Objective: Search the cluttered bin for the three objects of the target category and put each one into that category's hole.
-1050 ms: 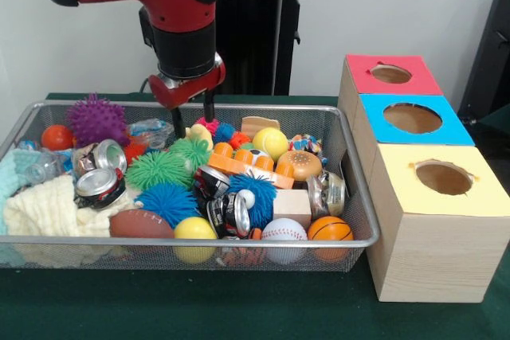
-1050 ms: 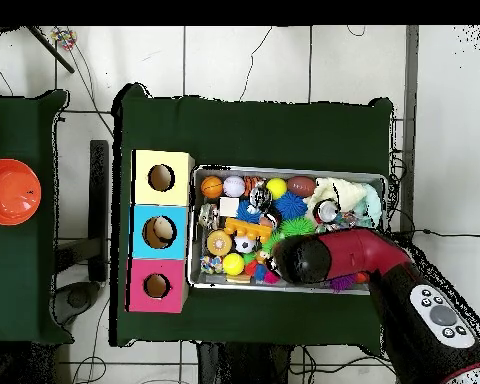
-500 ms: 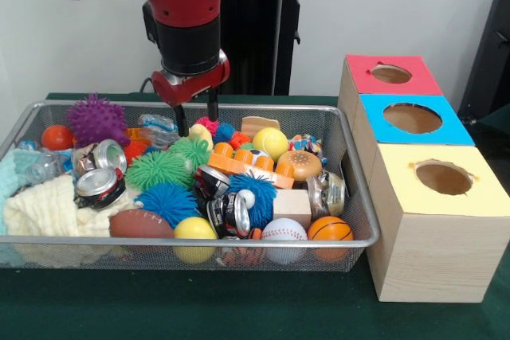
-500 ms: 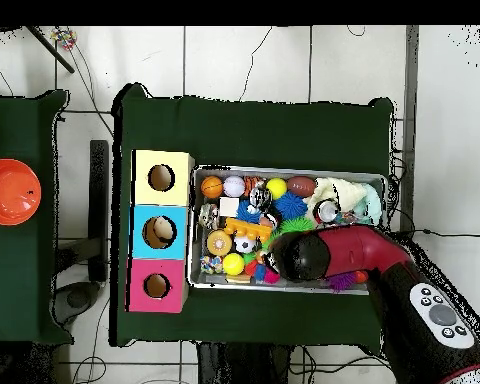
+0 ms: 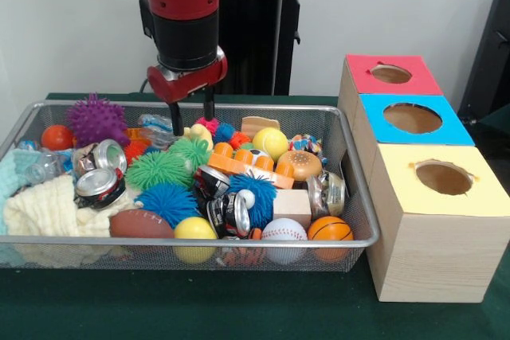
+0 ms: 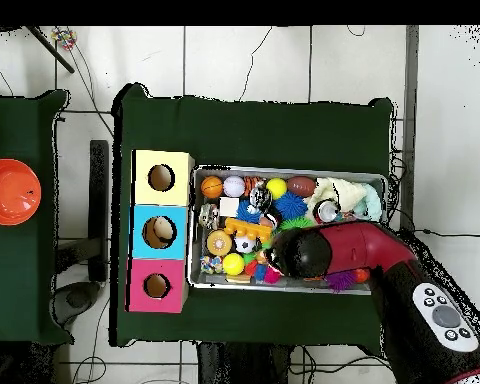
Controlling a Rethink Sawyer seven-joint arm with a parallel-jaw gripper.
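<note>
Wire-mesh metal bin (image 5: pixel 360 220), shiny crushed cans (image 5: pixel 100 185), wood-grain boxes (image 5: pixel 430 256), matt green cloth on the desk (image 5: pixel 239 308).

light: bright, even | shadows: soft | glare: faint on cans (image 5: pixel 100 185) | blur: slight

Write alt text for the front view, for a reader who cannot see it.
A red and black robot arm's hand hangs open and empty above the back of a wire bin heaped with balls, spiky toys and crushed cans. Beside the bin stand three boxes with round holes on top: red, blue and yellow.
</note>
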